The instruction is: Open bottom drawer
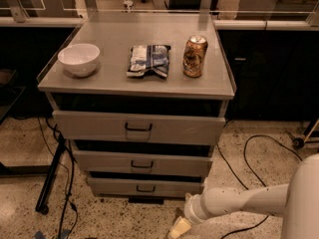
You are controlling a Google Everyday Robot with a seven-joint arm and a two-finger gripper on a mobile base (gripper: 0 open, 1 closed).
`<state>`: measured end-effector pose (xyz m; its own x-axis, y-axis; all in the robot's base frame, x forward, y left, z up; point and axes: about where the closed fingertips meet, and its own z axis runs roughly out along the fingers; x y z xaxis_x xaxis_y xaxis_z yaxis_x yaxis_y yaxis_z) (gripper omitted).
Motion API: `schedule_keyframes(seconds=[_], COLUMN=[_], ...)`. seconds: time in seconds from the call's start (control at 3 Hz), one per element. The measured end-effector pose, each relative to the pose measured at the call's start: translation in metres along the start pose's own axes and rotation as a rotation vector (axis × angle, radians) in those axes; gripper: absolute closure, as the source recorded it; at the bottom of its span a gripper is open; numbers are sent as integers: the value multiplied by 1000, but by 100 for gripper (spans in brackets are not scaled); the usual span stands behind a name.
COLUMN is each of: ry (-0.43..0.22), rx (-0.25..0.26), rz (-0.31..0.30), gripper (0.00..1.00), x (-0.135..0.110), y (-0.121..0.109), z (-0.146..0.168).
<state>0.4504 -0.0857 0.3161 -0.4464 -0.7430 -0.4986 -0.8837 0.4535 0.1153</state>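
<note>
The bottom drawer [144, 187] is the lowest, narrowest grey front of the cabinet, with a small black bar handle [145, 188]. It looks shut or nearly flush, like the two drawers above it. My gripper [178, 228] is at the bottom edge of the view, low over the floor, below and to the right of the bottom drawer's handle and apart from it. My white arm [239, 202] reaches in from the right.
On the cabinet top [114, 83] stand a white bowl [79, 59], a snack bag [148, 60] and a brown can [195, 56]. Black cables [65, 183] and a stand leg lie on the floor at the left; another cable [249, 153] loops at the right.
</note>
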Motion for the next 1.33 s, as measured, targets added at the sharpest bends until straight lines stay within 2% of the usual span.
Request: schedule_keyframes(seconds=[0.33,1.0,1.33], ry=[-5,-49,-49], rx=[10,69,69], rz=[29,91,91], gripper=[0,0,0], x=[3,-2,-2], y=[-4,-49,-49], z=[18,60,60])
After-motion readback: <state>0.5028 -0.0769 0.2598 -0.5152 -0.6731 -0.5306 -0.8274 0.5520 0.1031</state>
